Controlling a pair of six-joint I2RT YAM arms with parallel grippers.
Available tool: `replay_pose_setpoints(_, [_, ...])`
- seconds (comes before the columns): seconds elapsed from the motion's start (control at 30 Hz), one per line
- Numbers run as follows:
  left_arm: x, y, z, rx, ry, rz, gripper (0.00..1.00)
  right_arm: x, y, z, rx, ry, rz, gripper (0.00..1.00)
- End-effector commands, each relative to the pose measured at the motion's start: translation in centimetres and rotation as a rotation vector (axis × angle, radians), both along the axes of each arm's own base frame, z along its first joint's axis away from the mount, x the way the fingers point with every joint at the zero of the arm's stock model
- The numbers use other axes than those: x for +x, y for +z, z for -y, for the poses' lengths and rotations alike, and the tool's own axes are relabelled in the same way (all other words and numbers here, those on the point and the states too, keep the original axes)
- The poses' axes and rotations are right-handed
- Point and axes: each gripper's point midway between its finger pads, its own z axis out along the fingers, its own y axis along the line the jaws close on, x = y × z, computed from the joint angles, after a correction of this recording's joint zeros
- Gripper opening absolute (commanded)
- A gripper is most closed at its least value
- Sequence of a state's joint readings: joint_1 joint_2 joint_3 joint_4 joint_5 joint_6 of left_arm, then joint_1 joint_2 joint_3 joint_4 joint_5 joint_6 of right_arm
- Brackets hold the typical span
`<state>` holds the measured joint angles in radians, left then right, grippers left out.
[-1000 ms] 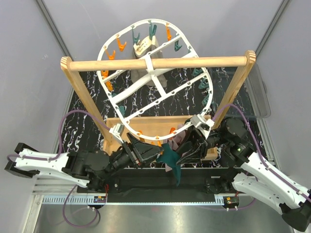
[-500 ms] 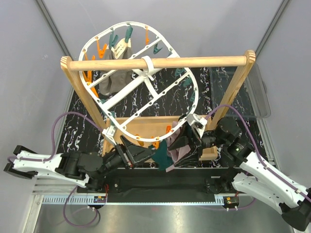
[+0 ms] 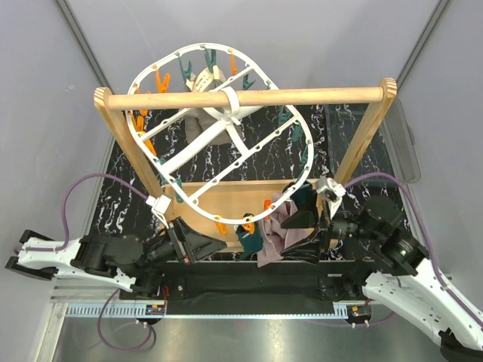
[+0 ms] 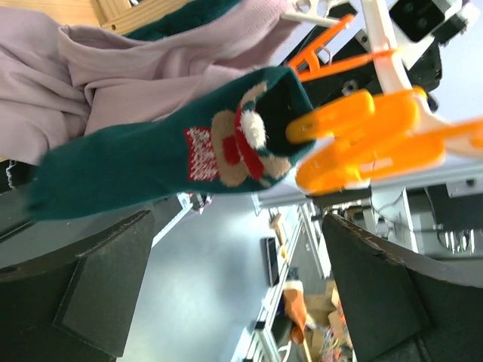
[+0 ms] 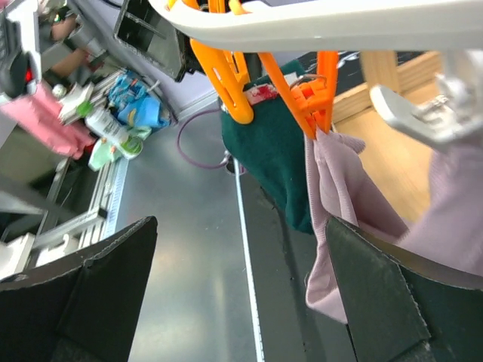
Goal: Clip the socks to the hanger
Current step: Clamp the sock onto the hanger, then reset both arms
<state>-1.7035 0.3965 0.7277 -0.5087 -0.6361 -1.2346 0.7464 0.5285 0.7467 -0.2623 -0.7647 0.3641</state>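
Observation:
The white oval hanger [image 3: 226,102] hangs tilted from the wooden rail, with orange and teal clothespins around its rim. At its near rim an orange clothespin [image 4: 362,139] grips a dark teal sock [image 4: 173,162] with a bear pattern. Beside it a mauve-pink sock [image 5: 339,204] hangs from another orange clothespin [image 5: 313,90]. In the top view both socks dangle together, teal sock [image 3: 250,240] left of pink sock [image 3: 276,230]. My left gripper [image 3: 198,245] is open just left of them, my right gripper [image 3: 306,219] open just right. Neither left gripper [image 4: 241,294] nor right gripper [image 5: 241,294] holds anything.
The wooden rail stand [image 3: 241,98] spans the table, its posts at both sides. A shallow wooden tray [image 3: 226,197] lies under the hanger. A grey-beige cloth [image 3: 205,124] hangs at the hanger's far side. A clear plastic bin [image 3: 396,151] sits at the right.
Both arms have drawn back from the socks, and the right gripper has opened wide. The hanger has swung and turned, and the socks now hang free from its near rim.

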Motion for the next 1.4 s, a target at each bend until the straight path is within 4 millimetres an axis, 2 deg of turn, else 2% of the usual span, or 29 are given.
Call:
replay_pose_setpoints(0.0, [-0.8,-0.7,-1.2,0.035,-0.072,0.067,0.99,0.8,0.4,1.8,-0.034,-0.161,-0.07,1.0])
replay_pose_setpoints(0.1, [-0.3,-1.7,-2.5,0.062,-0.06,0.08,0.99,1.0,0.4,3.6,-0.035,-0.278,-0.105,1.0])
replay_pose_setpoints(0.2, [0.4,-1.2,-3.9,0.044,-0.04,0.127,0.99,1.7,0.5,5.7,-0.031,-0.425,-0.139,1.0])
replay_pose_setpoints(0.27, [1.5,-1.2,-4.9,0.057,0.009,0.162,0.99,2.6,0.6,7.4,-0.016,-0.548,-0.177,1.0])
replay_pose_setpoints(0.3, [2.1,-1.8,-6.0,0.085,0.047,0.14,0.99,3.2,0.4,8.0,-0.016,-0.608,-0.198,1.0])
replay_pose_setpoints(0.33, [3.1,-1.7,-6.7,0.095,0.102,0.153,0.99,4.3,-0.4,9.3,-0.035,-0.712,-0.233,1.0])
replay_pose_setpoints(0.4, [4.2,-1.9,-7.9,0.14,0.154,0.178,0.99,5.1,-0.9,10.7,-0.052,-0.814,-0.26,1.0])
replay_pose_setpoints(0.43, [5.1,-2.0,-8.5,0.16,0.212,0.19,0.99,5.9,-1.9,11.9,-0.085,-0.904,-0.292,1.0])
replay_pose_setpoints(0.5, [5.8,-2.4,-9.0,0.221,0.256,0.214,0.99,6.3,-1.9,12.8,-0.094,-0.964,-0.3,1.0])
replay_pose_setpoints(0.63, [7.1,-0.9,-9.5,0.267,0.328,0.293,0.99,6.9,-1.5,14.9,-0.079,-1.077,-0.293,1.0])
replay_pose_setpoints(0.77, [8.0,2.4,-10.2,0.263,0.368,0.367,0.98,7.3,-1.2,16.3,-0.092,-1.149,-0.285,1.0])
replay_pose_setpoints(0.87, [8.9,3.6,-11.6,0.306,0.432,0.387,0.92,7.7,-1.1,16.5,-0.129,-1.174,-0.278,1.0])
replay_pose_setpoints(0.9, [9.1,2.7,-11.9,0.347,0.443,0.378,0.89,7.8,-1.1,16.5,-0.145,-1.177,-0.274,1.0])
replay_pose_setpoints(0.97, [9.3,2.3,-12.5,0.367,0.463,0.359,0.88,8.3,-1.0,16.3,-0.178,-1.183,-0.262,1.0])
replay_pose_setpoints(1.07, [9.1,0.2,-13.4,0.382,0.471,0.279,0.83,8.9,-0.8,16.2,-0.2,-1.191,-0.237,1.0])
replay_pose_setpoints(1.17, [9.3,-3.0,-15.5,0.396,0.527,0.171,0.77,9.4,-0.9,16.5,-0.211,-1.226,-0.229,1.0])
replay_pose_setpoints(1.2, [9.4,-4.1,-16.9,0.386,0.555,0.116,0.76,9.5,-0.9,16.7,-0.21,-1.242,-0.23,1.0])
replay_pose_setpoints(1.23, [9.5,-4.7,-17.1,0.391,0.559,0.121,0.75,9.8,-1.0,17.2,-0.215,-1.282,-0.243,1.0])
replay_pose_setpoints(1.3, [9.8,-5.0,-17.9,0.338,0.581,0.1,0.65,10.3,-1.3,18.4,-0.23,-1.37,-0.262,1.0])
replay_pose_setpoints(1.37, [10.1,-5.4,-18.4,0.337,0.61,0.115,0.59,10.2,-1.9,19.7,-0.285,-1.432,-0.27,1.0])
